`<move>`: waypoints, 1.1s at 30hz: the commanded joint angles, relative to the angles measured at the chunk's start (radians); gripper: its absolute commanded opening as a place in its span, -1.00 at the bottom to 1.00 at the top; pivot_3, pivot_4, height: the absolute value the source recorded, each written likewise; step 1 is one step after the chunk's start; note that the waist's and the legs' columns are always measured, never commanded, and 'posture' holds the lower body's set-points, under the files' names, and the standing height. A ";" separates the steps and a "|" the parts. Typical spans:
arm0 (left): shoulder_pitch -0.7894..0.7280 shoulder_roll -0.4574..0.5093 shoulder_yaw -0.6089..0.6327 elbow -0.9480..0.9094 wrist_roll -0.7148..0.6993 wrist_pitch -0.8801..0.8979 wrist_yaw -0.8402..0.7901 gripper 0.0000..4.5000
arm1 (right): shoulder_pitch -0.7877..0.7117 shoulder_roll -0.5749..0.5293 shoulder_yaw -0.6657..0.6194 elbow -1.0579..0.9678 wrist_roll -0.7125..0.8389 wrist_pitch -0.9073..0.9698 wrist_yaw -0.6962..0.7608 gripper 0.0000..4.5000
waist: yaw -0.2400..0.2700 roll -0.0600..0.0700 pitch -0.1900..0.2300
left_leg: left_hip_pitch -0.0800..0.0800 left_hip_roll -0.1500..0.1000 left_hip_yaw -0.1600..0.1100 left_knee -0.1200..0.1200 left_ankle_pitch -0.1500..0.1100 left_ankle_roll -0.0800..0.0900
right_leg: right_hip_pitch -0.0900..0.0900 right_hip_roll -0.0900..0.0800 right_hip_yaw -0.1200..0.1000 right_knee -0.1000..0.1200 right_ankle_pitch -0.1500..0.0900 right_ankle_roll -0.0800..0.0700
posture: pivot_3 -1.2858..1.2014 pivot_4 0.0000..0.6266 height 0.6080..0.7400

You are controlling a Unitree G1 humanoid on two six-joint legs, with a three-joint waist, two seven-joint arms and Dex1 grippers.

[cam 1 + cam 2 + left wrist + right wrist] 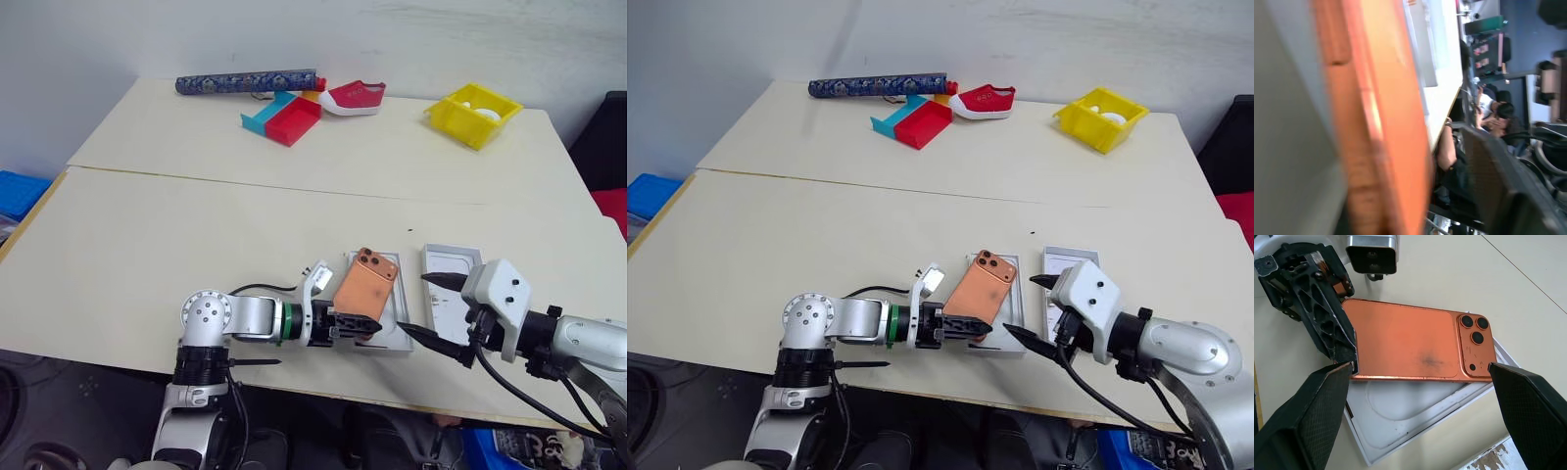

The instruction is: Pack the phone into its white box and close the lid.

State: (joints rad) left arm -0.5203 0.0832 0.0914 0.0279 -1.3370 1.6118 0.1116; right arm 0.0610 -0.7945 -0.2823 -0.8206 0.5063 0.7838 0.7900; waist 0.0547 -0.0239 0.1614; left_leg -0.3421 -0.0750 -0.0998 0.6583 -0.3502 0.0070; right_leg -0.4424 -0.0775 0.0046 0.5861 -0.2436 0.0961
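Observation:
The copper-orange phone (367,289) lies tilted, back up, with its camera end toward the far side. My left gripper (348,325) is opening at its near end. Right under the phone sits the white box (394,313), and a white rounded-corner shape (1400,411) shows inside it. To its right lies the lid (453,262), a white tray with brown specks at its edge (1488,460). My right gripper (436,311) hovers open over the lid's near end. Its wide-spread fingers (1533,411) point across at the phone without touching it.
At the far side of the table stand a yellow bin (473,115), a red shoe (353,97), a red and blue box (284,117) and a dark patterned roll (245,83). The table's front edge (323,377) runs just below the white box. Seated people (1493,117) are beyond it.

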 commanded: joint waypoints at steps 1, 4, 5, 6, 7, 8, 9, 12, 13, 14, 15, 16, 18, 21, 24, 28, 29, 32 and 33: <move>-0.027 0.036 -0.073 -0.054 0.001 0.003 -0.086 0.51 | 0.001 -0.014 -0.009 -0.019 0.014 -0.013 -0.015 1.00 | 0.000 0.000 0.000 | 0.000 0.000 0.000 0.000 0.000 0.000 | 0.000 0.000 0.000 0.000 0.000 0.000 | 0.03 -0.52 1.00; -0.053 0.076 -0.131 -0.089 0.032 0.003 -0.173 0.51 | 0.000 -0.012 -0.009 -0.022 0.021 -0.008 -0.025 1.00 | -0.001 0.000 0.000 | 0.000 0.000 0.000 0.000 0.000 0.000 | 0.000 0.000 0.000 0.000 0.000 0.000 | 0.03 -0.52 1.00; -0.063 0.091 -0.151 -0.097 0.048 0.003 -0.204 0.51 | 0.000 -0.012 -0.008 -0.023 0.023 -0.008 -0.028 1.00 | -0.002 0.000 0.000 | 0.000 0.000 0.000 0.000 0.000 0.000 | 0.000 0.000 0.000 0.000 0.000 0.000 | 0.03 -0.52 1.00; -0.071 0.105 -0.168 -0.105 0.065 0.000 -0.233 0.51 | -0.001 -0.013 -0.008 -0.024 0.024 -0.007 -0.032 1.00 | -0.001 0.000 0.000 | 0.000 0.000 0.000 0.000 0.000 0.000 | 0.000 0.000 0.000 0.000 0.000 0.000 | 0.03 -0.52 1.00; -0.079 0.123 -0.189 -0.118 0.082 -0.007 -0.265 0.51 | -0.002 -0.013 -0.008 -0.024 0.026 -0.006 -0.035 1.00 | -0.001 0.000 0.000 | 0.000 0.000 0.000 0.000 0.000 0.000 | 0.000 0.000 0.000 0.000 0.000 0.000 | 0.03 -0.52 1.00; -0.088 0.146 -0.214 -0.139 0.100 -0.018 -0.304 0.51 | -0.002 -0.013 -0.010 -0.025 0.029 -0.004 -0.038 1.00 | -0.002 0.000 0.000 | 0.000 0.000 0.000 0.001 0.000 0.000 | 0.000 0.000 0.000 0.001 0.000 0.000 | 0.03 -0.52 1.00; -0.095 0.169 -0.237 -0.159 0.119 -0.034 -0.343 0.51 | -0.002 -0.014 -0.012 -0.027 0.032 -0.003 -0.040 1.00 | -0.004 0.000 0.000 | 0.000 0.000 0.000 0.001 0.000 0.000 | 0.000 0.000 0.000 0.001 0.000 0.000 | 0.03 -0.52 1.00; -0.115 0.217 -0.283 -0.177 0.177 -0.082 -0.434 0.51 | 0.001 -0.016 -0.013 -0.028 0.038 -0.003 -0.048 1.00 | -0.003 0.001 0.001 | 0.000 0.000 0.000 0.001 0.000 0.000 | 0.000 0.000 0.000 0.001 0.000 0.000 | 0.03 -0.52 1.00; -0.122 0.231 -0.295 -0.178 0.193 -0.095 -0.464 0.51 | 0.003 -0.016 -0.014 -0.030 0.040 -0.003 -0.050 1.00 | -0.003 0.001 0.001 | 0.000 0.000 0.000 0.001 0.000 0.000 | 0.000 0.000 0.000 0.001 0.000 0.000 | 0.03 -0.52 1.00; -0.127 0.246 -0.310 -0.185 0.211 -0.111 -0.496 0.51 | 0.004 -0.017 -0.015 -0.030 0.041 -0.003 -0.052 1.00 | -0.003 0.001 0.001 | 0.000 0.000 0.000 0.001 0.000 0.000 | 0.000 0.000 0.000 0.001 0.000 0.000 | 0.03 -0.52 1.00; -0.131 0.263 -0.329 -0.199 0.229 -0.132 -0.534 0.51 | 0.005 -0.017 -0.017 -0.031 0.042 -0.004 -0.055 1.00 | -0.003 0.001 0.001 | 0.000 0.000 0.000 0.001 0.000 0.000 | 0.000 0.000 0.000 0.000 0.000 0.000 | 0.03 -0.52 1.00; -0.134 0.279 -0.346 -0.213 0.245 -0.153 -0.572 0.51 | 0.005 -0.016 -0.017 -0.031 0.043 -0.004 -0.058 1.00 | -0.003 0.001 0.001 | 0.000 0.000 0.000 0.001 0.000 0.000 | 0.000 0.000 0.000 0.000 0.000 0.000 | 0.03 -0.52 1.00; -0.143 0.290 -0.370 -0.223 0.277 -0.193 -0.627 0.51 | 0.003 -0.016 -0.016 -0.029 0.043 -0.006 -0.063 1.00 | -0.004 0.002 0.001 | -0.001 0.000 0.000 0.001 0.000 0.000 | 0.000 0.000 0.000 0.000 0.000 0.000 | 0.03 -0.52 1.00; -0.159 0.304 -0.395 -0.219 0.319 -0.227 -0.691 0.51 | 0.007 -0.021 -0.023 -0.028 0.048 -0.004 -0.064 1.00 | -0.002 0.002 0.001 | -0.001 0.000 0.000 0.001 0.000 0.001 | 0.000 0.000 0.000 0.000 0.000 0.000 | 0.03 -0.52 1.00; -0.173 0.339 -0.418 -0.224 0.352 -0.254 -0.769 0.51 | 0.020 -0.030 -0.037 -0.029 0.053 -0.004 -0.058 1.00 | -0.002 0.002 0.001 | -0.001 0.000 0.000 0.001 0.000 0.001 | 0.000 0.000 0.000 -0.001 0.000 0.000 | 0.03 -0.52 1.00; -0.184 0.393 -0.433 -0.236 0.388 -0.274 -0.840 0.51 | 0.032 -0.038 -0.043 -0.030 0.061 -0.007 -0.058 1.00 | -0.005 0.002 0.002 | -0.001 0.000 0.000 0.001 0.000 0.001 | 0.000 0.000 0.000 -0.001 0.000 0.000 | 0.03 -0.52 1.00; -0.186 0.417 -0.433 -0.238 0.401 -0.281 -0.858 0.51 | 0.035 -0.039 -0.045 -0.031 0.064 -0.006 -0.059 1.00 | -0.005 0.002 0.002 | -0.001 0.000 0.000 0.001 0.000 0.001 | 0.000 0.000 0.000 -0.001 0.000 0.000 | 0.03 -0.52 1.00; -0.183 0.481 -0.414 -0.243 0.437 -0.321 -0.912 0.51 | 0.042 -0.043 -0.050 -0.031 0.065 -0.002 -0.067 1.00 | -0.006 0.003 0.002 | -0.001 0.001 0.000 0.001 0.000 0.001 | 0.000 0.000 0.000 0.000 0.000 0.000 | 0.03 -0.52 1.00; -0.181 0.496 -0.407 -0.243 0.448 -0.336 -0.927 0.51 | 0.045 -0.044 -0.053 -0.031 0.064 0.000 -0.071 1.00 | -0.006 0.003 0.002 | -0.001 0.001 0.000 0.001 0.000 0.001 | 0.000 0.000 0.000 0.000 0.000 0.000 | 0.03 -0.52 1.00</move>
State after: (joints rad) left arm -0.6933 0.5572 -0.3401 -0.1839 -0.9048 1.3139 -0.7740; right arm 0.1012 -0.8218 -0.2911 -0.8225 0.5617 0.7864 0.7287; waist 0.0490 -0.0213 0.1634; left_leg -0.3434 -0.0743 -0.0998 0.6596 -0.3506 0.0085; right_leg -0.4426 -0.0772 0.0047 0.5857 -0.2437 0.0959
